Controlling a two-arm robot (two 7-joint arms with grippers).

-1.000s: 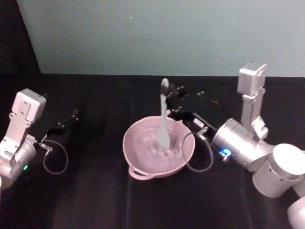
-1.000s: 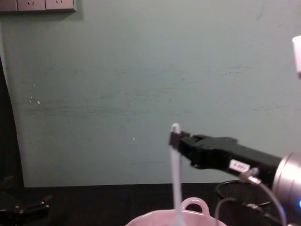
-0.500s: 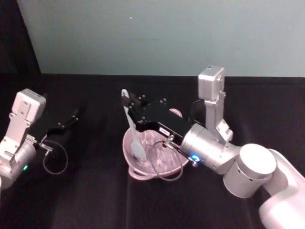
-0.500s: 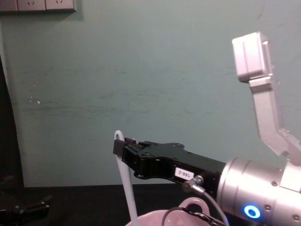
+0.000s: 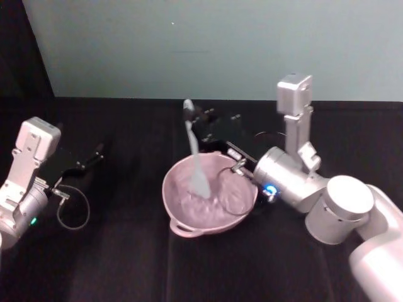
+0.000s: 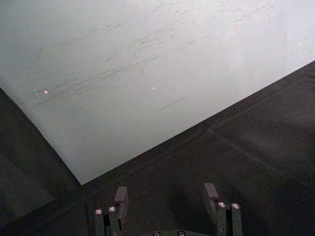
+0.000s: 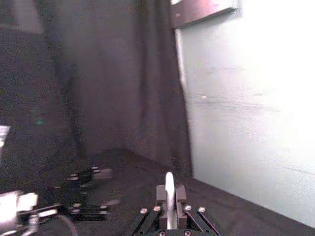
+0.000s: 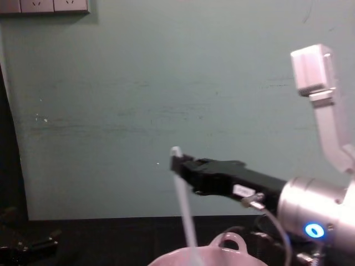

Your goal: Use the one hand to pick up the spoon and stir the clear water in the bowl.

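Right hand [image 5: 196,118] — clenched on the spoon [image 5: 196,157] just below its handle tip, reaching in from the right over the bowl's far rim.
Spoon: near upright, slightly tilted, paddle end down inside the pink bowl [image 5: 178,221].
Bowl: centre of the black tabletop [image 5: 126,264], loop handle on its near rim.
Left hand [image 5: 96,153] — parked at the left, fingers apart, holding nothing.

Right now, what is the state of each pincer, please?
Left pincer: open, holding nothing.
Right pincer: closed on the long slim white plastic spoon.
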